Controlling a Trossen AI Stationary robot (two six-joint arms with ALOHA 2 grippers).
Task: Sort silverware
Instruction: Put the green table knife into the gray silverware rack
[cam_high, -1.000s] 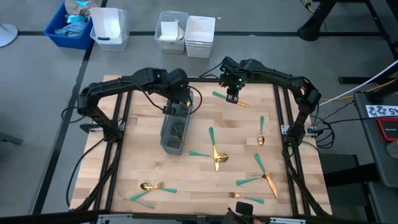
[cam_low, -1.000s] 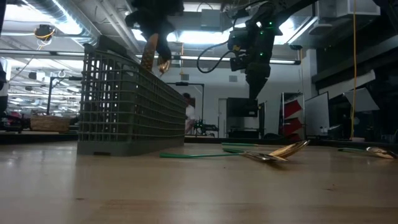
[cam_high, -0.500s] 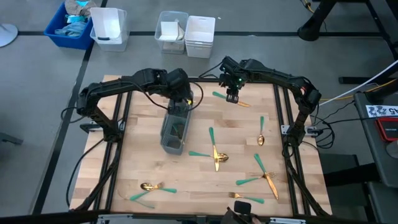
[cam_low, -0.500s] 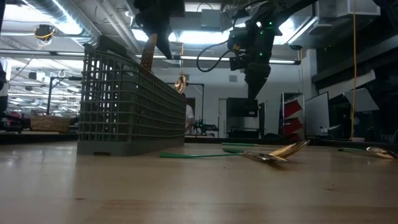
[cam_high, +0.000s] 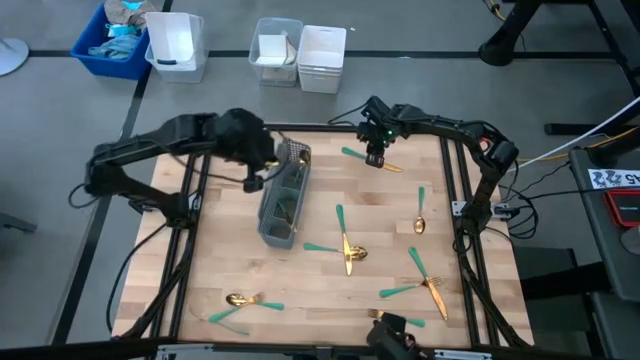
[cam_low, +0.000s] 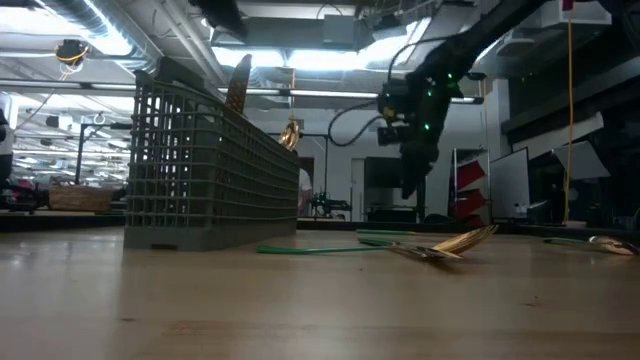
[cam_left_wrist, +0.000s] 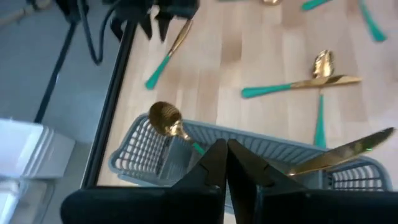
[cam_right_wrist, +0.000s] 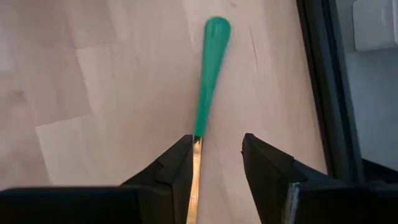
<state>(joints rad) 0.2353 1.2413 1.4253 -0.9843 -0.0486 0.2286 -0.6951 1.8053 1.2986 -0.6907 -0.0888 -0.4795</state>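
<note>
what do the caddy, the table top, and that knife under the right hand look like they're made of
The caddy looks like grey moulded plastic or coated wire, going by its open, matt grid walls. The table top looks like pale wood, with plank seams and grain. The knife under the open right hand has a smooth teal handle, probably plastic or enamel, and a shiny gold-coloured metal blade.

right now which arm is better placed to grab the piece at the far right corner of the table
Right. Its gripper hovers over that teal-handled piece, open fingers either side of it. The left gripper is shut, off beside the caddy.
</note>
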